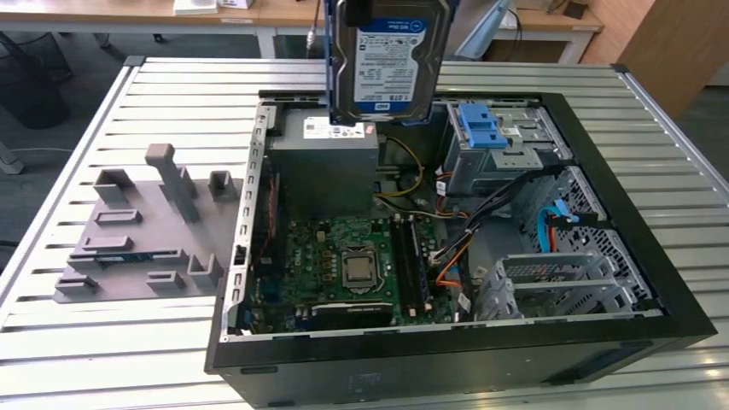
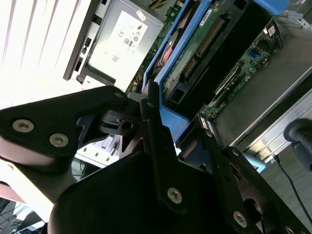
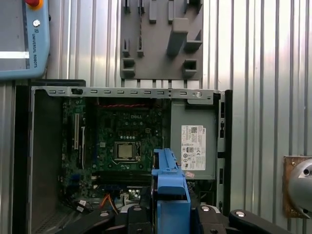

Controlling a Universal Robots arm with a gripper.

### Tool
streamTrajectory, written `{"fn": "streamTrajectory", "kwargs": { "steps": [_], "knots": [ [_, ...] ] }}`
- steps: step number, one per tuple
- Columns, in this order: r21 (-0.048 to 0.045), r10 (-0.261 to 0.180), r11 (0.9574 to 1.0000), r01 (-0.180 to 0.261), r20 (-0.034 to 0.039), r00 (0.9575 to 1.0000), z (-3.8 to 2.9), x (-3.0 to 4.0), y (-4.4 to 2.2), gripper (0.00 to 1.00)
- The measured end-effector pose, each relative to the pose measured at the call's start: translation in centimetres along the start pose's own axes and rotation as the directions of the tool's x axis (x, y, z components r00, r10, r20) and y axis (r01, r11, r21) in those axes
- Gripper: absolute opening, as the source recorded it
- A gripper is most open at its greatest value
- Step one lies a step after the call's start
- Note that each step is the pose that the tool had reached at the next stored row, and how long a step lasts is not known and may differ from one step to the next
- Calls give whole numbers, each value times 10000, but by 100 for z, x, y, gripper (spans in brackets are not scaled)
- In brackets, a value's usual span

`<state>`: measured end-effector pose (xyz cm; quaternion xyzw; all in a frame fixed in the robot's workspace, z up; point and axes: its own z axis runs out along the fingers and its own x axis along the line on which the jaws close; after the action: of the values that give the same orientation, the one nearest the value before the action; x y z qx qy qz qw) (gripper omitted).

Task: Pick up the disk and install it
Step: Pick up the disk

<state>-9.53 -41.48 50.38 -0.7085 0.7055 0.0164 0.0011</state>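
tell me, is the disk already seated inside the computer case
No, the disk hangs upright in the air above the open computer case, over the grey power supply.

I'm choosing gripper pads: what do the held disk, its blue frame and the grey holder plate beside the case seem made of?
The disk: likely metal casing, dull sheen around a smooth printed label. The blue frame: plastic, matte, with moulded edges. The holder plate: probably matte grey plastic, uniform and blocky; painted metal cannot be ruled out.

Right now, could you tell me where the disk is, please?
In the exterior view the disk hangs upright at top centre, above the grey power supply box inside the open computer case.
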Motion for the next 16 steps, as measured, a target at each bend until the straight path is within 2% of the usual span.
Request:
{"fn": "streamTrajectory", "kwargs": {
  "steps": [6, 16],
  "knots": [
    [0, 9, 10000, -9, 26, 10000, -2, 68, -40, 36],
    [6, 257, 9997, -257, 32, 9997, -3, 154, -60, 36]
  ]
}}
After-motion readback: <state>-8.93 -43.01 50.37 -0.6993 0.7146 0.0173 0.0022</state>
